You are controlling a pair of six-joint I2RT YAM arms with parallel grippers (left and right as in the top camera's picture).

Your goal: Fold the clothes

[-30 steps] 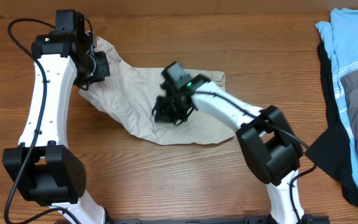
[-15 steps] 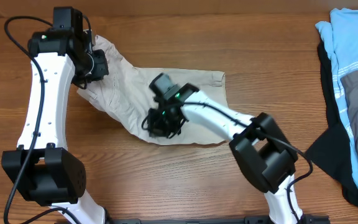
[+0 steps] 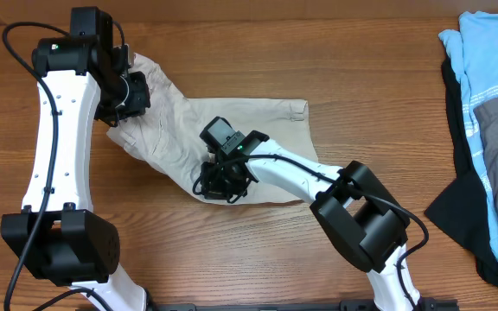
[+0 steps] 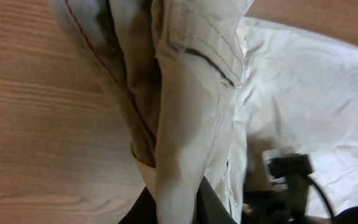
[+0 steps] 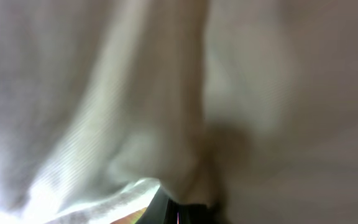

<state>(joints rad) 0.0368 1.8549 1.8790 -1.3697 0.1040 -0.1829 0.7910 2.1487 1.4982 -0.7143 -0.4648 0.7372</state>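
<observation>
**Slip risk at both claws**

Overhead, we see the khaki shorts (image 3: 271, 130) centre-left on the tabletop (image 3: 361, 60). The left claw (image 3: 118, 112) is clamped on their upper-left end and the right claw (image 3: 216, 184) nips the lower edge. The garment pile (image 3: 491, 95) at far right lies well apart. Left wrist: the bunched shorts could slide out. Right wrist: blurred, thin pinch

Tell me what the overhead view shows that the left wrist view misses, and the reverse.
Only overhead: both arms whole, the full outline of the shorts, and a pile of garments at the right edge. Only left wrist: close up, a fold of the shorts pinched between the left arm's fingers, with a red stitch line and a pocket seam. Both: the beige shorts on the wooden table, and the right arm down on the fabric, blurred in the wrist view.
</observation>
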